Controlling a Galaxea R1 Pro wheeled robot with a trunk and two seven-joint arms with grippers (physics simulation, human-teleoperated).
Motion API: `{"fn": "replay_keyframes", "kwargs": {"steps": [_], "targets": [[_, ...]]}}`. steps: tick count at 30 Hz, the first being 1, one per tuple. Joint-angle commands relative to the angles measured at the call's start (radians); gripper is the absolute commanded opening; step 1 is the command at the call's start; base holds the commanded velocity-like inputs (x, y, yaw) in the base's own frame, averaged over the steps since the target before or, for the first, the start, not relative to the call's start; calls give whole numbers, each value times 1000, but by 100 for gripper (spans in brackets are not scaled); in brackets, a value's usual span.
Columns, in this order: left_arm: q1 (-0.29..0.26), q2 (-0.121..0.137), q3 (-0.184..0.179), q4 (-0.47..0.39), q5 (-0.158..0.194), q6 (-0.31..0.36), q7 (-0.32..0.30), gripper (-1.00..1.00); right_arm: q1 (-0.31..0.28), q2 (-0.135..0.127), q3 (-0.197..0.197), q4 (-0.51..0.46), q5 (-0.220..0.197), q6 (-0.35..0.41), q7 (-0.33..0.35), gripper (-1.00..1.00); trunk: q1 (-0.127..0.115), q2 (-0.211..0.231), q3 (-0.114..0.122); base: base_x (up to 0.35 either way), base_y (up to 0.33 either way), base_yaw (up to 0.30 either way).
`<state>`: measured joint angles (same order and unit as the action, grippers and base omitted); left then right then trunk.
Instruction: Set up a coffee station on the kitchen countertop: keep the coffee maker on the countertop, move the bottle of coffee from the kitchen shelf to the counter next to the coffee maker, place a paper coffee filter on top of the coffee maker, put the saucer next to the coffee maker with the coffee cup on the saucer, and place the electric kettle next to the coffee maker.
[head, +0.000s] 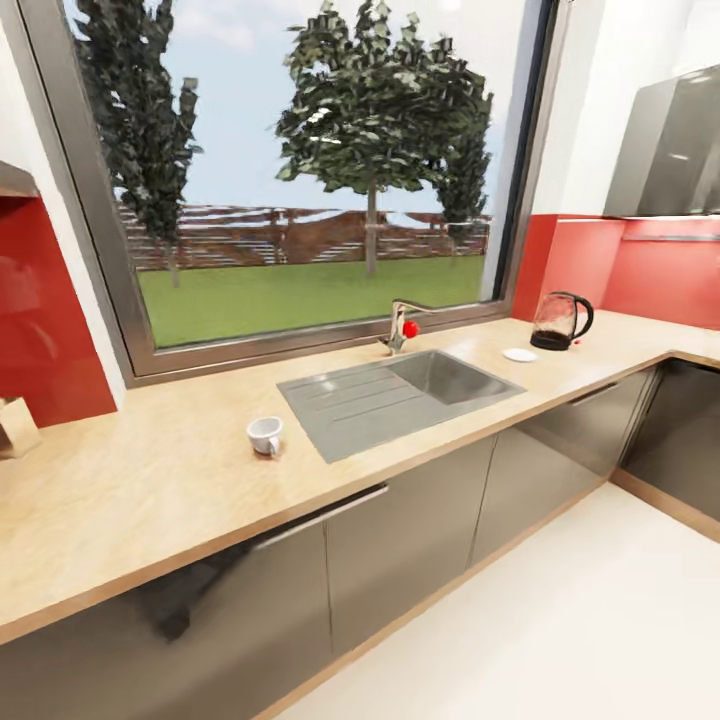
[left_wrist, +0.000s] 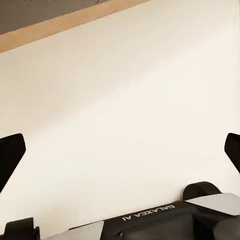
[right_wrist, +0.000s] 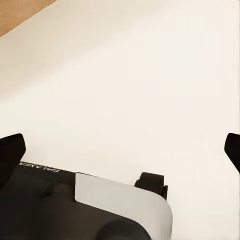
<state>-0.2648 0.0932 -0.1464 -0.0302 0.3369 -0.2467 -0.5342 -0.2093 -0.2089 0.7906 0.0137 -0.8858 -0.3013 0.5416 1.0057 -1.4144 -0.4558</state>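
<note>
The kitchen countertop (head: 130, 490) runs across the head view over grey cabinet fronts. A white coffee cup (head: 266, 435) stands on it just left of the sink. Far to the right, near the corner, the dark electric kettle (head: 560, 320) stands upright with the small white saucer (head: 519, 354) just to its left. The coffee maker, bottle of coffee, paper coffee filter and kitchen shelf are out of view. My left gripper (left_wrist: 120, 152) and right gripper (right_wrist: 120, 150) are both open and hold nothing, hanging over pale floor above the robot's base.
A steel sink with drainboard (head: 400, 395) and a faucet (head: 400, 325) sit under the big window. A tan object (head: 15, 425) stands at the counter's left end. A grey wall cabinet (head: 670, 150) hangs at the right. The counter turns a corner there.
</note>
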Motion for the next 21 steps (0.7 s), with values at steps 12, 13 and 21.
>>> {"fn": "replay_keyframes", "kwargs": {"steps": [12,13,21], "targets": [[-1,0,-9,1,8,-5,-2,100,-1,0,8,2,-8,-2,5,100,0,-1,-1,94,-323,-222],[-1,0,-9,1,8,-4,-2,100,-1,0,8,2,-8,-2,5,100,0,-1,-1,94,-323,-37],[-1,0,-9,1,8,-3,-2,100,0,0,10,0,-7,-3,6,100,0,-1,-1,124,-322,-10]]}}
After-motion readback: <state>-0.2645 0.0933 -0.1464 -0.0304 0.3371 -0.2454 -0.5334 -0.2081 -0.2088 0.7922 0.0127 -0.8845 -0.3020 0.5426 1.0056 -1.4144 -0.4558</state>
